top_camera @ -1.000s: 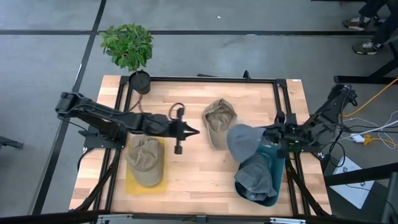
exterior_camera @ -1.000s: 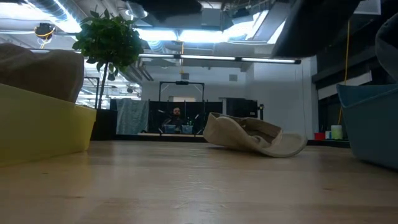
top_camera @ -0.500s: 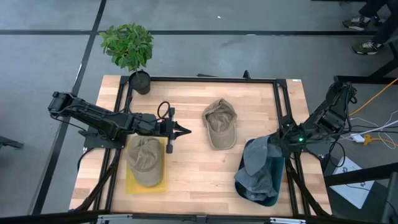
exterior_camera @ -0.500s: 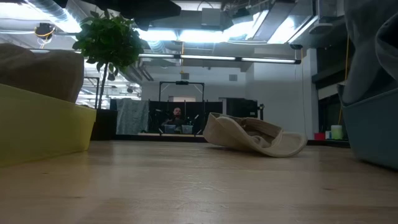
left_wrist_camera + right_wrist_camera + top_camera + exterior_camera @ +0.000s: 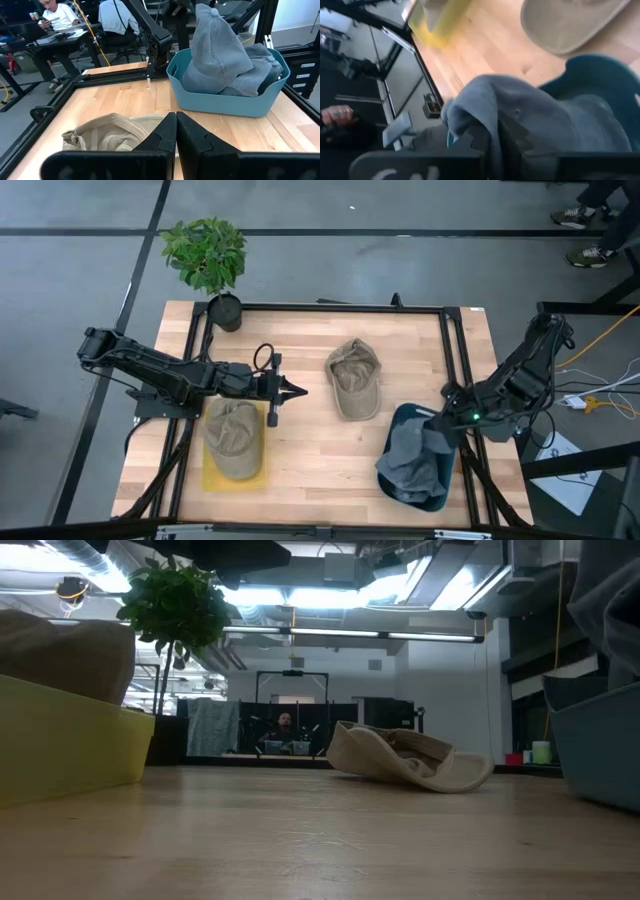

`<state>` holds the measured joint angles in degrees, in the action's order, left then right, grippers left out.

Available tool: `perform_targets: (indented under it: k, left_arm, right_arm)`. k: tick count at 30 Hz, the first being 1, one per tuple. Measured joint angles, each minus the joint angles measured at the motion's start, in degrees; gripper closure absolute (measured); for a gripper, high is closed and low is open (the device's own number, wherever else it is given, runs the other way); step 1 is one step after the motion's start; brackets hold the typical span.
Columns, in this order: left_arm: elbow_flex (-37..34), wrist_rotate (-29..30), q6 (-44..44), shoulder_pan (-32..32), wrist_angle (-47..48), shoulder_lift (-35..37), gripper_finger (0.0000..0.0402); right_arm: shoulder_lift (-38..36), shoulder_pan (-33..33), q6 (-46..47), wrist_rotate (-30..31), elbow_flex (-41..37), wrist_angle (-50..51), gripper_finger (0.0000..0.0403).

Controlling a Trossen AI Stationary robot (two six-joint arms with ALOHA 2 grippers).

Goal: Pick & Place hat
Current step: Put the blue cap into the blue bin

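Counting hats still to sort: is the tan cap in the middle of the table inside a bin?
No, the tan cap lies on the bare wooden table.

A robotics lab in an open industrial hall is shown. A wooden table [image 5: 310, 440] framed in black metal is set on a grey concrete floor, with ceiling strip lights [image 5: 350, 636] and exposed ducting seen beyond. Desks and a seated person [image 5: 55, 20] are visible in the background, and a potted plant [image 5: 207, 255] is placed at the table's corner.
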<state>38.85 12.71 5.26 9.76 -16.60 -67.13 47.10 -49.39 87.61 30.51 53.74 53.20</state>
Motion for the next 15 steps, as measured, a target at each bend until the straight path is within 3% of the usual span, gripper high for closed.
perform_targets:
  k: [8, 15]
  left_arm:
    - [0.00, 0.01, 0.00, 0.00, -0.07, 0.00, 0.0399]
    - [0.00, 0.81, 0.02, 0.00, -3.80, 0.00, 0.0396]
  right_arm:
    - [1.59, 0.11, -0.05, -5.75, 0.00, -0.17, 0.0326]
    - [1.61, 0.12, -0.61, -15.34, 0.00, -0.23, 0.0255]
